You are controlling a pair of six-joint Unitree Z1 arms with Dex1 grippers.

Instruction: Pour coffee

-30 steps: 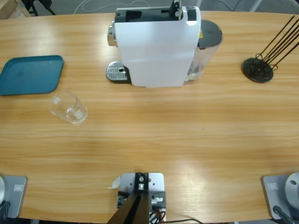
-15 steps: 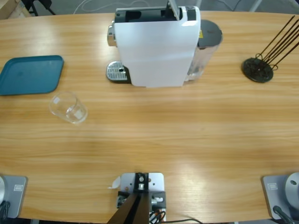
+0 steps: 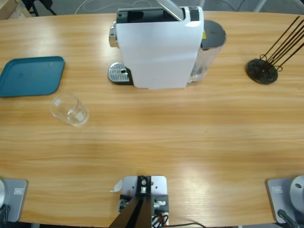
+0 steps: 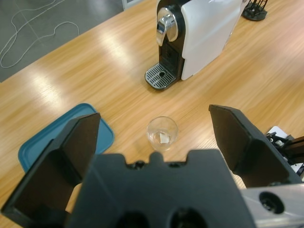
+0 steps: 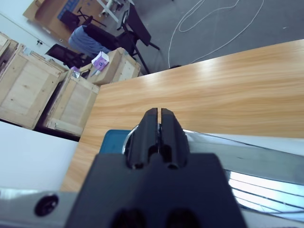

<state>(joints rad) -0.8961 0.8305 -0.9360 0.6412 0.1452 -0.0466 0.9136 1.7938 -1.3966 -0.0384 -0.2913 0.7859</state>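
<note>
Overhead: one long table (image 3: 156, 137), pale wood, straight grain, glossy in patches. One coffee machine (image 3: 159, 47) at the far middle, boxy, smooth white shell with black front; chrome spout knob (image 4: 166, 26) rounded; perforated metal drip grate (image 3: 118, 73) at its base, bare. Silver lever (image 3: 170, 9) on top, tilted. Clear tank (image 3: 205, 57) with a dark lid against the machine's side.

One glass (image 3: 70, 109), clear, round, thin-walled, well apart from the grate, standing near the tray. Small pale patch at its bottom in the left wrist view; no brown liquid discernible in it. Coffee not seen anywhere.

One tray (image 3: 31, 76), teal, flat, rounded corners, raised rim, at the table's end. One black wire rack (image 3: 262, 70), round base, thin rods slanting up, at the other end.

Left gripper (image 4: 156, 142): matte black, blocky, jaws spread wide, nothing between them, high above the glass (image 4: 162, 133) and tray (image 4: 66, 137).

Right gripper (image 5: 159, 130): jaws pressed together, only a hairline seam between, nothing held; polished metal strip (image 5: 237, 159) just under them. Beyond: wooden crates (image 5: 47, 92), several, raw pine; grey floor with a looping white cable (image 5: 209, 23).
</note>
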